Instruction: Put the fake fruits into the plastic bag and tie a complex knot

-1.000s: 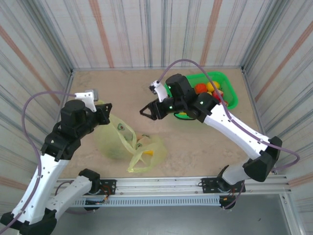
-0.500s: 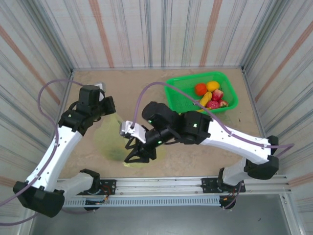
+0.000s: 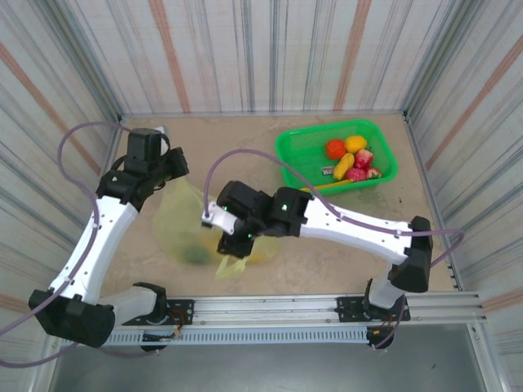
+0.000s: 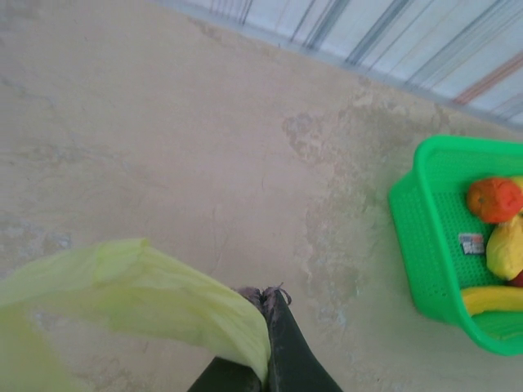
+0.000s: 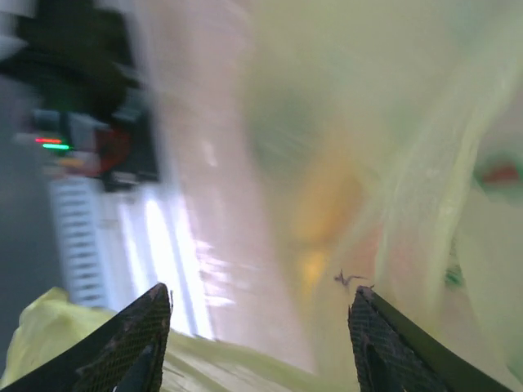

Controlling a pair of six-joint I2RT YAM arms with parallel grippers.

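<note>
Beige table (image 3: 327, 263), striped walls. The plastic bag (image 3: 184, 224) lies front left with green, yellow and orange fruits inside; the other fruits (image 3: 353, 159) sit in a green basket (image 3: 306, 140) at the back right. The left fingers (image 4: 286, 351) are closed, pinching the bag's edge, and the right fingers (image 5: 139, 335) are spread apart just over the bag, clamping nothing.

The right arm (image 3: 351, 224) has swung away from the green basket (image 3: 288, 155) at 1 o'clock and down across the worktop (image 3: 343, 261) toward 7 o'clock. A second ago the right claw (image 3: 235, 245) hovered mid-worktop beside the basket; now it hangs, jaws apart, over the near end of the plastic bag (image 3: 181, 220). With the arm gone, the fake fruits (image 3: 351, 159) in the basket lie uncovered. The left arm (image 3: 102, 237) has drawn back toward 11 o'clock. The left claw (image 3: 173, 173) has carried its pinch of bag along, pulling the film up narrower. The loose handles (image 3: 231, 268) that sprawled toward 5 o'clock are now bunched under the right claw.
</note>
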